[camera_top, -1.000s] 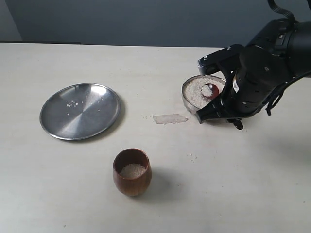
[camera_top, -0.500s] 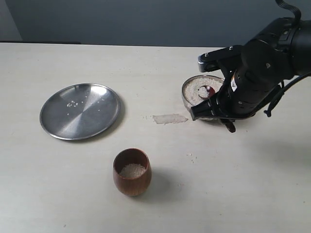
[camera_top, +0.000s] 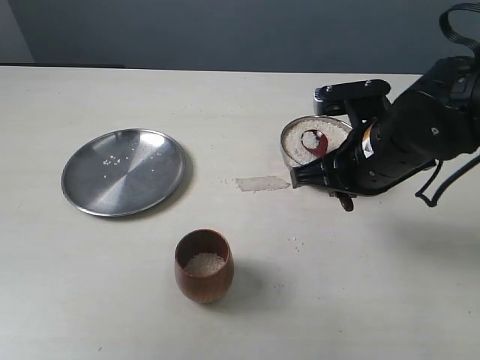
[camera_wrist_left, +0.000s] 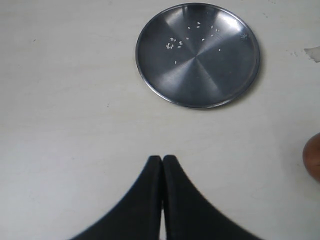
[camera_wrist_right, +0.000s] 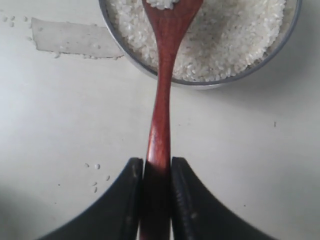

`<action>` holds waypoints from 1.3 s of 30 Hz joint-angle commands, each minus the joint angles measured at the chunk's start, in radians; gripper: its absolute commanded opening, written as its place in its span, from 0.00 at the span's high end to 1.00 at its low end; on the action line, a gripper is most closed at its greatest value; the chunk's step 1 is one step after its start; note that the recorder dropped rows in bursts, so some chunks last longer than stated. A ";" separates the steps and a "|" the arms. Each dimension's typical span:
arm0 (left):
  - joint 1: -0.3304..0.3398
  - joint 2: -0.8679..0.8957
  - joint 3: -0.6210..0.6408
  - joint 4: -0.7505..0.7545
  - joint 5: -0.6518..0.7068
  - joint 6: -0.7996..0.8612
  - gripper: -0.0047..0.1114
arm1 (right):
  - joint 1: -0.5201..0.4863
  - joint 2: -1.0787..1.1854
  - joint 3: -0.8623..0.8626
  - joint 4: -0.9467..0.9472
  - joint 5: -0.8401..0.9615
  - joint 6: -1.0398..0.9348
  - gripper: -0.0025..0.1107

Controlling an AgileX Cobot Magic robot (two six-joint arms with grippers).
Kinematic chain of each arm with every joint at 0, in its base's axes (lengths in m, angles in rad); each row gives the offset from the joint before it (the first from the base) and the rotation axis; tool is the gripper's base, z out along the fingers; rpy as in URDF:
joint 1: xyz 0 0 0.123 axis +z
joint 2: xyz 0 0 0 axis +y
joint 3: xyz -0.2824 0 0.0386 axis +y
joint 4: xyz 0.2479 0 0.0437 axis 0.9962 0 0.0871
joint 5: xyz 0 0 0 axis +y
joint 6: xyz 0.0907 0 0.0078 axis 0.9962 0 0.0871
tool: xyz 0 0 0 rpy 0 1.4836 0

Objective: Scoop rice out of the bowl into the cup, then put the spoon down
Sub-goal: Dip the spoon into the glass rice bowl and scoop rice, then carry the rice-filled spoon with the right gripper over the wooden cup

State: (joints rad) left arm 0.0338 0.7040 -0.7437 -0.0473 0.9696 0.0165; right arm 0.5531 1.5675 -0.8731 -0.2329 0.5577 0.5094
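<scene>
Rice [camera_wrist_right: 230, 40] fills the bowl [camera_wrist_right: 200, 84] just ahead of the right pincer [camera_wrist_right: 157, 167] in the right wrist view. This pincer is clamped on the handle of the spoon [camera_wrist_right: 162, 100], one finger on each side. The spoon's head reaches out over the bowl with a heap of rice on it. A clear patch [camera_wrist_right: 70, 39] lies on the table [camera_wrist_right: 250, 150] beside the bowl, off to one side of the pincer, and loose grains are scattered near its fingers. In the left wrist view the left pincer [camera_wrist_left: 162, 161] is closed, fingers touching with nothing between them; the plate [camera_wrist_left: 197, 55], dotted with a few grains, lies ahead of it, and an edge of the cup [camera_wrist_left: 314, 159] shows off to one side. In the exterior view the cup, with rice in its bottom, stands well apart from the right pincer, and the plate lies farther off, beyond the patch.
</scene>
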 commanded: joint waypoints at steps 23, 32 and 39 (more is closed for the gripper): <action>0.004 0.000 -0.006 0.000 -0.005 0.002 0.96 | -0.005 -0.192 0.024 0.407 0.143 -0.615 0.98; 0.004 0.000 -0.006 0.000 -0.005 0.002 0.96 | -0.005 -0.195 0.024 0.558 0.208 -0.882 0.98; 0.004 0.000 -0.006 0.000 -0.005 0.002 0.96 | -0.005 -0.231 0.024 0.559 0.271 -0.990 0.98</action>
State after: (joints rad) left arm 0.0338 0.7040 -0.7437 -0.0473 0.9696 0.0165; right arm 0.5531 1.3627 -0.8509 0.3236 0.8032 -0.4351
